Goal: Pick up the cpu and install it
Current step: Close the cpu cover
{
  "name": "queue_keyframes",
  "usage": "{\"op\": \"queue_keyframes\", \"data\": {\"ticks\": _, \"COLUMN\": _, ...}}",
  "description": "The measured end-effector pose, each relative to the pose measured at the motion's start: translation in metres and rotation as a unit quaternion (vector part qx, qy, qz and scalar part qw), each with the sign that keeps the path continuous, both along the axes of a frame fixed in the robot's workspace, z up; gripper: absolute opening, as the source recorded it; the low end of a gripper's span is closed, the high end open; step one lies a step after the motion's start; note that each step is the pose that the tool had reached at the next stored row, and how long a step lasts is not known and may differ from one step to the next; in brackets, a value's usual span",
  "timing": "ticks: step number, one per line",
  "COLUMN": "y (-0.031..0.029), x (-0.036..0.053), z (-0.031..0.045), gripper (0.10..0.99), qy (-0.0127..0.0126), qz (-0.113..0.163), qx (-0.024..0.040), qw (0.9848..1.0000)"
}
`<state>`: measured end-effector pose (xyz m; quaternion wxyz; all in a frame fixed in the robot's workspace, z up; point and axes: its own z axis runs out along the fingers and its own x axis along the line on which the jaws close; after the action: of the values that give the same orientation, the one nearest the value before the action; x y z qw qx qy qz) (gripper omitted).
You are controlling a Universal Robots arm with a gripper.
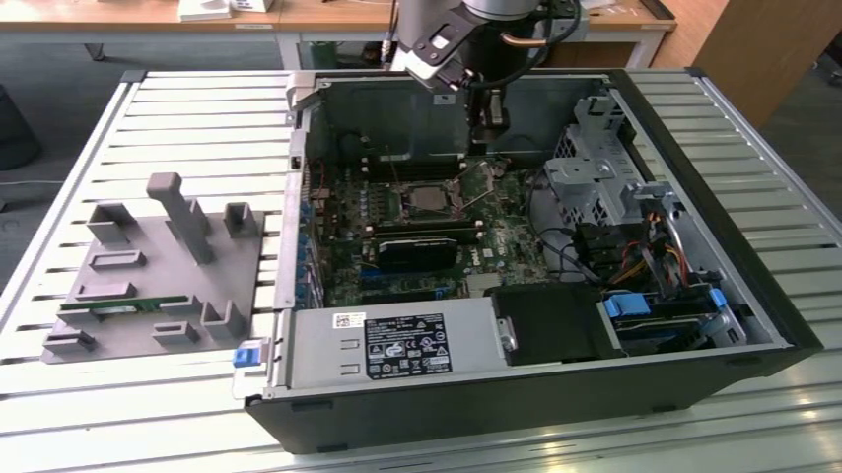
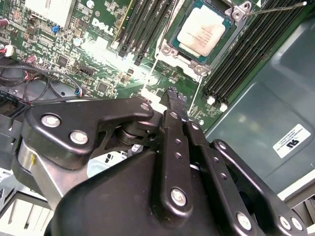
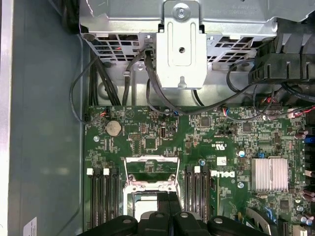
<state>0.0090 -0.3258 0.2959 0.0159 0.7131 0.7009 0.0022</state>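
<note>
My black metal pincer is pinched shut on nothing and hangs over the green motherboard, near the socket. The small square silver-topped cpu lies flat in the grey socket frame. My judgement: keep the tips off the chip and avoid the thin latch wire.

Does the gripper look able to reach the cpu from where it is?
Probably yes: the cpu lies uncovered on the motherboard, and the gripper hangs just beside it, fingers shut, with nothing between them.
</note>
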Motion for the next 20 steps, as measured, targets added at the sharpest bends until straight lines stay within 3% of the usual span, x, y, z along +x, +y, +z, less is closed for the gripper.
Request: {"op": "queue_keyframes", "data": {"ticks": 20, "y": 0.0, "x": 0.0082, "z": -0.0057, "gripper": 0.106, "qy": 0.0012, "qz": 0.0, "qx": -0.0002, "qw": 1.0}}
